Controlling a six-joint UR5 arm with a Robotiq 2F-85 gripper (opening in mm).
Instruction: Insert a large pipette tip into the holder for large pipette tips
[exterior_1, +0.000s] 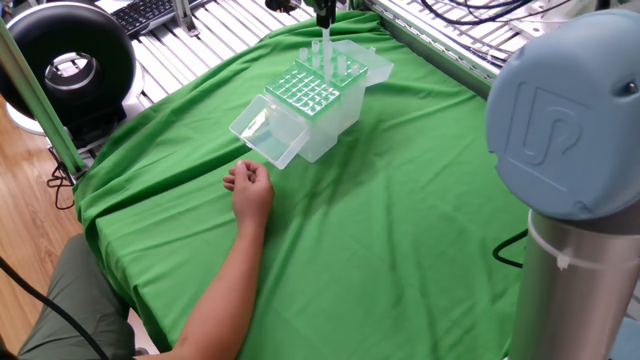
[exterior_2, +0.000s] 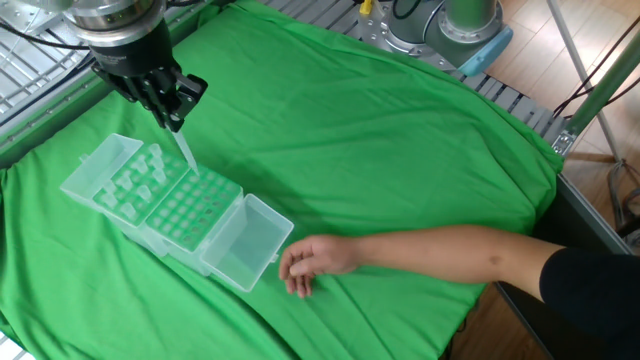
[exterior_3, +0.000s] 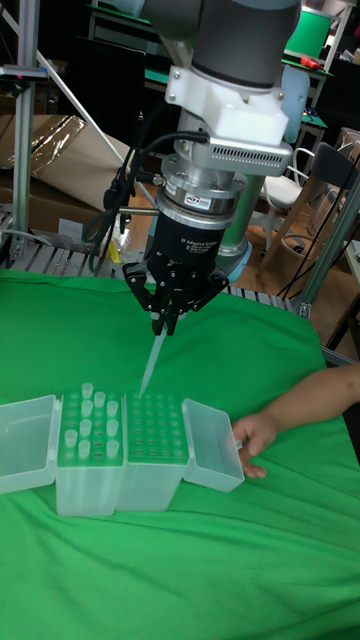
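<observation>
My gripper (exterior_2: 172, 108) (exterior_3: 163, 322) is shut on a clear large pipette tip (exterior_2: 184, 148) (exterior_3: 150, 365) that hangs down at a slant. The tip's lower end hovers just above the far edge of the holder for large pipette tips (exterior_2: 190, 212) (exterior_3: 155, 430) (exterior_1: 312, 92), a translucent box with a green grid top and its clear lid (exterior_2: 240, 245) swung open. It touches nothing that I can see. In one fixed view only the gripper's lower end (exterior_1: 323, 12) shows at the top edge.
A second translucent box (exterior_2: 130, 180) (exterior_3: 92, 425) with several white tips standing in it adjoins the holder. A person's hand (exterior_2: 310, 262) (exterior_1: 250, 185) (exterior_3: 250, 435) rests on the green cloth (exterior_2: 380, 140) beside the open lid. The arm's grey joint (exterior_1: 570, 110) fills the right foreground.
</observation>
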